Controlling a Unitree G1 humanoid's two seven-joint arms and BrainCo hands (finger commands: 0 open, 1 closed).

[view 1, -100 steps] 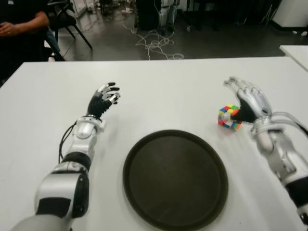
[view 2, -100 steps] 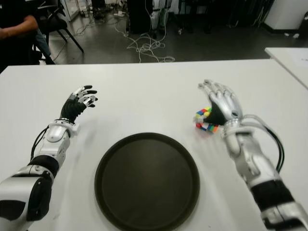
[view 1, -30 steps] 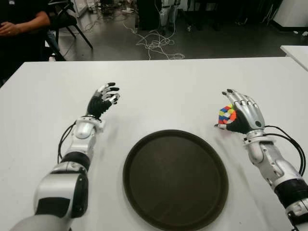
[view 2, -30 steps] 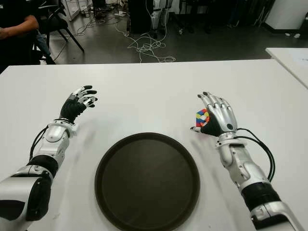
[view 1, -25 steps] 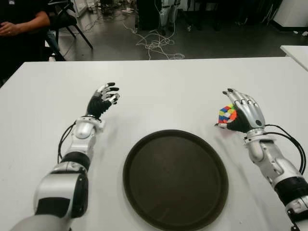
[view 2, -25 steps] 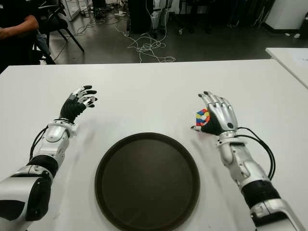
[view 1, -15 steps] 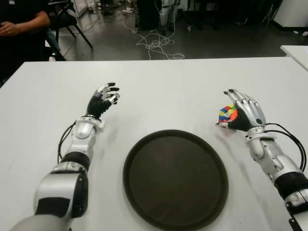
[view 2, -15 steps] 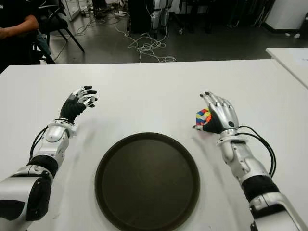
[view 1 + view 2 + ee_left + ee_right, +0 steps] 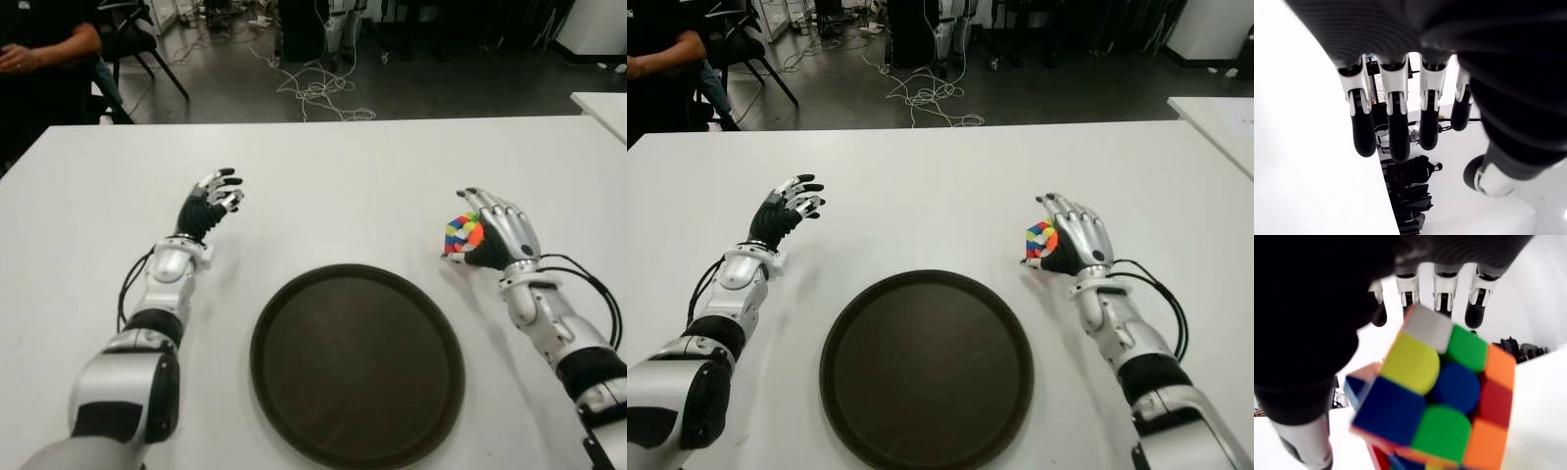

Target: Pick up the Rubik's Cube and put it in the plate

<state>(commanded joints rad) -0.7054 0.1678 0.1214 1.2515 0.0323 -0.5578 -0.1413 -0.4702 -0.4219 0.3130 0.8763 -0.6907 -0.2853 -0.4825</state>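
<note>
right hand [image 9: 498, 235]: open at the cube [image 9: 462, 235], right of frame.
plate [image 9: 357, 362]: lower left of cube.
left hand [image 9: 209, 204]: open, idle.

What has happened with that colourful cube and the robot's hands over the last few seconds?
The right robot hand has moved, still open, around the Rubik's Cube, which lay on the table beside it, tilted it up and drawn back slightly toward the robot. The left robot hand stayed open in place, and the plate is unmoved.
</note>
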